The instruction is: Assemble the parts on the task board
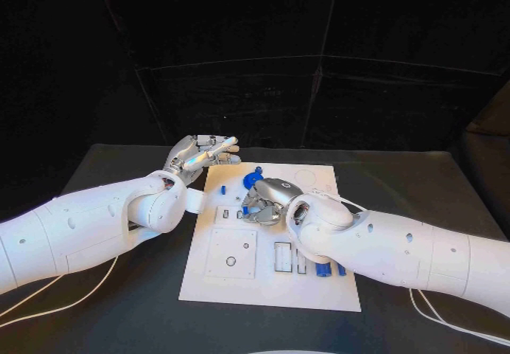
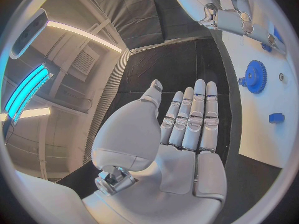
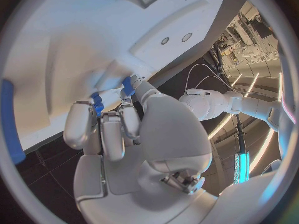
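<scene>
White task board [image 1: 319, 287] lies in the middle of the black surface [image 1: 127, 317], its long side running away from the robot. Left arm reaches in low across the surface; the left hand [image 1: 200, 155] hovers just off the board's far left corner, fingers straight and close together, thumb apart, holding nothing. From the left wrist view the same hand [image 2: 187, 129] shows flat fingers [image 2: 199, 109] extended over the dark surface beside the board's edge. Right arm crosses the near right part of the board, wrist bent downward; the right hand [image 1: 266, 200] is poised over the board's middle, fingers curled down toward it. In the right wrist view the right hand [image 3: 124, 134] pinches small blue parts [image 3: 127, 86] at the fingertips [image 3: 79, 124], held above the board face. A blue gear [image 1: 253, 178] sits on the board just beyond the right hand, near the far edge; the left wrist view shows it standing on the white plate [image 2: 254, 76]. A small blue block [image 1: 223, 189] lies left of the gear. Further blue pieces [image 1: 322, 269] sit beside empty slots near the right forearm, at the board's near right.
</scene>
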`<state>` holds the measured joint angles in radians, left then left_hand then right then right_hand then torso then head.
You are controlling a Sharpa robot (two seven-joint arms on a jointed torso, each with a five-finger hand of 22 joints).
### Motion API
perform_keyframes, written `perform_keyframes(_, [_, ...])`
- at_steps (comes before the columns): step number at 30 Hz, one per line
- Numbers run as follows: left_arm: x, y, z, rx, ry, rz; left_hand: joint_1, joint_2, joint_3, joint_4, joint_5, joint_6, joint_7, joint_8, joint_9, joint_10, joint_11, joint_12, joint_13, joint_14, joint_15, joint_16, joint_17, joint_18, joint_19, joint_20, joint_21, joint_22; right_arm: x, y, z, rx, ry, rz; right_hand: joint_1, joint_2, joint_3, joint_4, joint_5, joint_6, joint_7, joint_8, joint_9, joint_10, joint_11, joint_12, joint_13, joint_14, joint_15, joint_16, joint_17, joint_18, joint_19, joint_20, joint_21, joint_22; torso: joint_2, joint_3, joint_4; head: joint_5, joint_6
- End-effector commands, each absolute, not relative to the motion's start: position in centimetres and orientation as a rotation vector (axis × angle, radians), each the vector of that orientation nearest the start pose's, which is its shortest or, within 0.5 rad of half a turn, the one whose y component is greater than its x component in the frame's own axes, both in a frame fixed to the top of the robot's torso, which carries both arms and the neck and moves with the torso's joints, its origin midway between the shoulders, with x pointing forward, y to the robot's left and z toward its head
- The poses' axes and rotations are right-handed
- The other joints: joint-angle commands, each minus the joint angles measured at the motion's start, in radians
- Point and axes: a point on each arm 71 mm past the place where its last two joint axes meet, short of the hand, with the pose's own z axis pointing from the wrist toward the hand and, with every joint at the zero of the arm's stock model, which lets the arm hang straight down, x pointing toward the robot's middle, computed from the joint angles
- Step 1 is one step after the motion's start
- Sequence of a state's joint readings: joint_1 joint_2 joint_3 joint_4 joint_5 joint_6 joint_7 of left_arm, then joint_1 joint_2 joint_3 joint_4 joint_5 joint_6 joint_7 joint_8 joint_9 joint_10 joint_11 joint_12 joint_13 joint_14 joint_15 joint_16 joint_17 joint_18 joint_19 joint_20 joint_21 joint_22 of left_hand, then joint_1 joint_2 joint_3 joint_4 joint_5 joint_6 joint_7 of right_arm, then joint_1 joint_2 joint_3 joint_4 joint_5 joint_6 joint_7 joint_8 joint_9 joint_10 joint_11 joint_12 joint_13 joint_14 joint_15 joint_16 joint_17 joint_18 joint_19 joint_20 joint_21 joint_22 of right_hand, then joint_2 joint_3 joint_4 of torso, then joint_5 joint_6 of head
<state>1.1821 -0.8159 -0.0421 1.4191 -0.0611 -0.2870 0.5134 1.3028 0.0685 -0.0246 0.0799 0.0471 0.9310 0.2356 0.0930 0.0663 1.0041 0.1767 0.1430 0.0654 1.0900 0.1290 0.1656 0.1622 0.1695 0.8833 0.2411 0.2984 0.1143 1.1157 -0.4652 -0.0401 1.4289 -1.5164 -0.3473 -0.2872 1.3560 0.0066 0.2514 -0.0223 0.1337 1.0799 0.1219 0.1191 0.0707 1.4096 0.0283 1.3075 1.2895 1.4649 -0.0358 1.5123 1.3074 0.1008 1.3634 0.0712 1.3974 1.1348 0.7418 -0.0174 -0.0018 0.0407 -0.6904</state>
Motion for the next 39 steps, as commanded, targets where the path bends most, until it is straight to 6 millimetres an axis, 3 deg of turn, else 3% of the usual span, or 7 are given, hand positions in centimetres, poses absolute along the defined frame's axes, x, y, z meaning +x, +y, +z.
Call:
perform_keyframes(1, [50.45,22.61,-18.37,-0.999,1.313,-1.553,0.001,0.007,0.001,-0.005,0.004,0.007,-0.003,-0.004,0.000,0.005,0.002,-0.006,0.000,0.001,0.003,-0.004,0.001,0.014,0.000,0.004,-0.006,-0.001,46.33,-4.36,-22.56,-0.187,1.743,0.712,-0.009,0.003,0.006,-0.001,0.004,0.021,-0.009,0.003,0.000,-0.004,0.000,-0.004,0.001,0.075,-0.006,0.001,0.109,-0.015,0.001,-0.005,-0.001,-0.002,0.000,0.0001,-0.0007,0.001,0.000])
perform_keyframes(17, [50.45,22.61,-18.37,-0.999,1.314,-1.553,0.001,0.007,0.001,-0.005,0.004,0.007,-0.003,-0.004,0.000,0.005,0.002,-0.006,0.000,0.001,0.003,-0.004,0.001,0.014,0.000,0.004,-0.006,-0.001,46.07,-4.36,-22.60,-0.190,1.747,0.696,-0.019,-0.005,0.010,-0.002,0.012,0.022,-0.009,0.002,0.000,-0.006,0.000,-0.007,-0.002,0.074,-0.006,-0.001,0.106,-0.015,0.000,-0.005,-0.002,-0.003,0.000,-0.0004,-0.0002,-0.001,-0.002])
perform_keyframes(21, [50.46,22.61,-18.37,-1.000,1.314,-1.553,0.001,0.007,0.001,-0.005,0.004,0.007,-0.003,-0.004,0.000,0.005,0.002,-0.006,0.000,0.001,0.003,-0.004,0.001,0.014,0.000,0.004,-0.006,-0.001,46.07,-4.32,-22.66,-0.196,1.755,0.693,-0.037,-0.021,0.009,0.001,0.018,0.013,-0.005,-0.004,-0.002,-0.009,0.002,-0.013,-0.006,0.074,-0.005,-0.002,0.104,-0.015,-0.001,-0.004,-0.004,-0.006,0.000,-0.0003,-0.0005,-0.001,-0.002])
perform_keyframes(28, [50.47,22.63,-18.38,-1.000,1.314,-1.552,0.001,0.007,0.001,-0.005,0.004,0.007,-0.003,-0.004,0.000,0.005,0.002,-0.006,0.000,0.001,0.003,-0.004,0.001,0.014,0.000,0.004,-0.006,-0.001,46.14,-4.28,-22.59,-0.191,1.742,0.700,-0.078,-0.064,-0.007,0.011,0.062,-0.042,0.015,-0.038,-0.006,-0.019,0.019,-0.027,-0.019,0.074,0.008,-0.001,0.107,-0.015,-0.002,0.006,-0.007,-0.009,0.000,-0.0003,0.0005,-0.001,-0.004])
perform_keyframes(39, [50.45,22.65,-18.38,-1.000,1.315,-1.553,0.001,0.007,0.001,-0.006,0.004,0.008,-0.003,-0.005,0.000,0.006,0.002,-0.007,0.000,0.001,0.003,-0.006,0.002,0.014,0.000,0.004,-0.008,-0.002,46.26,-4.25,-22.63,-0.188,1.739,0.697,-0.085,-0.075,-0.015,0.012,0.063,-0.055,0.019,-0.045,-0.006,-0.025,0.023,-0.035,-0.027,0.074,0.012,-0.001,0.108,-0.015,-0.002,0.011,-0.007,-0.010,0.000,-0.0002,-0.0003,-0.001,-0.004])
